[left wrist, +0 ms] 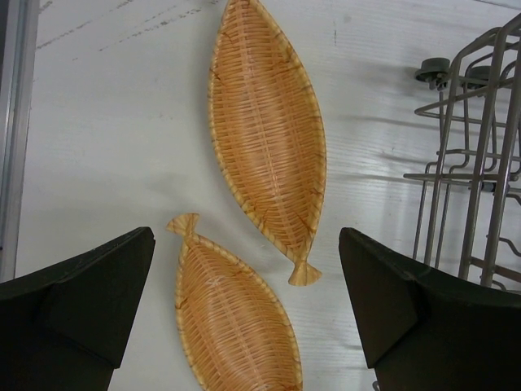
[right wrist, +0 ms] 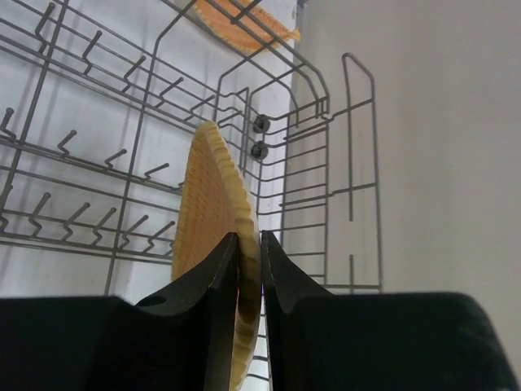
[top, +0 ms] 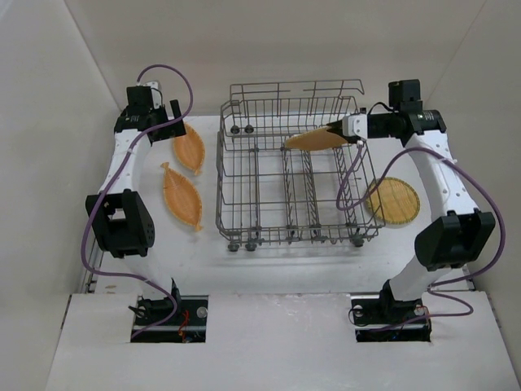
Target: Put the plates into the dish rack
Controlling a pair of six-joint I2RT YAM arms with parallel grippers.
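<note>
While my right claw (right wrist: 248, 243) is clamped on the rim of a round plate (right wrist: 207, 212), that plate hangs on edge over the far right part of the dish rack (top: 221, 191), reaching in from the rack's right side. It is above the rows of tines, and I cannot tell whether its lower rim touches any wire. My left claw (left wrist: 246, 240) hovers with its fingers wide apart and nothing gripped between them, over the table (top: 285, 261) to the left of the rack. Below it lie the far fish-shaped plate (top: 189, 148) and the near fish-shaped plate (top: 181, 195), both flat, woven-looking, close together with a narrow gap between them. A second round plate (top: 393, 199) lies flat on the table just beside the rack's right wall
</note>
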